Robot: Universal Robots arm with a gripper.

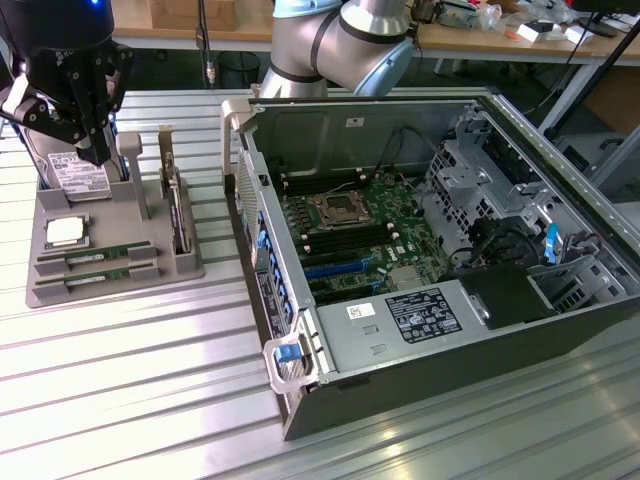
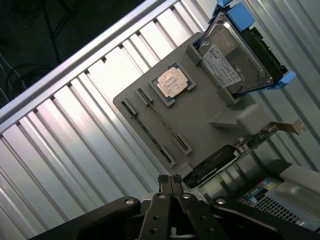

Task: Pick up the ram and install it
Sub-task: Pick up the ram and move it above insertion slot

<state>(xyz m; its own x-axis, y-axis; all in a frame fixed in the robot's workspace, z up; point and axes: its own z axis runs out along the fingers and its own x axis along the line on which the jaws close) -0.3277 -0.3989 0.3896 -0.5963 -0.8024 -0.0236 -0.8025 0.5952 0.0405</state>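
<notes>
1. Ram stick (image 1: 97, 256) (image 2: 165, 120) lies flat in a slot at the front of a gray tray (image 1: 150, 262) (image 2: 210, 117), on the exterior view's left.
2. A second ram stick (image 1: 100, 279) (image 2: 152, 135) lies in the next slot, just beside the first and parallel to it.
3. Neither stick is touched or lifted.
4. The pincer (image 1: 98, 150) (image 2: 170, 179) is pressed together, tips meeting, pinching nothing.
5. In the exterior view it hangs over the back of the tray by the hard drive (image 1: 75, 172) (image 2: 235, 55), apart from the sticks.
6. A square silver processor chip (image 1: 63, 232) (image 2: 172, 82) sits in the tray between the drive and the sticks.
7. A green expansion card (image 1: 178, 215) stands upright on the tray's side nearest the computer case (image 1: 420, 350).
8. The case lies open-side up on the ribbed metal tabletop (image 1: 130, 380) (image 2: 75, 165), on the exterior view's right, with its motherboard (image 1: 350, 225) exposed.
9. The robot arm (image 1: 340, 40) shows behind the case.
</notes>
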